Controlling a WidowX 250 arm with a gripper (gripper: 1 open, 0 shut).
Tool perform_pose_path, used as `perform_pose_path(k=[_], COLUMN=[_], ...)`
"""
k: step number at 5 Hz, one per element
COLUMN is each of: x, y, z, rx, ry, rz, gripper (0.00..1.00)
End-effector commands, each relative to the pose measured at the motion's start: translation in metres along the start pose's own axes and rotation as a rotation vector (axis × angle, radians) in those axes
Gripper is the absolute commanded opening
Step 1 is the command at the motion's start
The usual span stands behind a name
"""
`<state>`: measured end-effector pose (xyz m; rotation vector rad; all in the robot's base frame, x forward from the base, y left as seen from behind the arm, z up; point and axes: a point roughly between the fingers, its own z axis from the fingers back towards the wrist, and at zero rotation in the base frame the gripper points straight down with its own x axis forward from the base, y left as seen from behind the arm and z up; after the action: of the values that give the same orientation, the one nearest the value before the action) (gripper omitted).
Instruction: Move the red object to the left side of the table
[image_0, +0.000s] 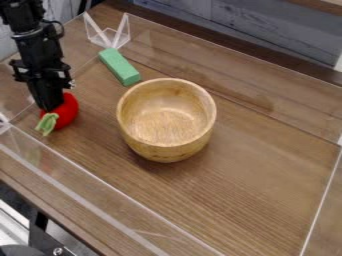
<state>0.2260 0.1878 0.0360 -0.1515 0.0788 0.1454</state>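
Red toy fruit sits under the black gripper, fingertips out of sight, and could squirt free against the clear acrylic wall.

The gripper covers the upper part of the red object, so the fingertips and any contact between them and the fruit cannot be made out. The arm above it is cut off by the top edge of the frame. The table and its clear acrylic walls run out of view at the right and bottom edges.
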Motion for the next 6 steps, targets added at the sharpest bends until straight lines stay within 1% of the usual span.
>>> perform_pose_path(k=[1, 2, 3, 4, 6], x=[0.009, 0.008, 0.006, 0.006, 0.008], y=[0.001, 0.007, 0.013, 0.020, 0.004], z=[0.006, 0.013, 0.017, 0.023, 0.042], rx=[0.002, -0.008, -0.015, -0.024, -0.043], ry=[-0.024, -0.040, -0.048, -0.063, -0.133], rz=[0.042, 0.071, 0.101, 0.131, 0.181], gripper=[0.00, 1.00, 1.00, 1.00, 1.00])
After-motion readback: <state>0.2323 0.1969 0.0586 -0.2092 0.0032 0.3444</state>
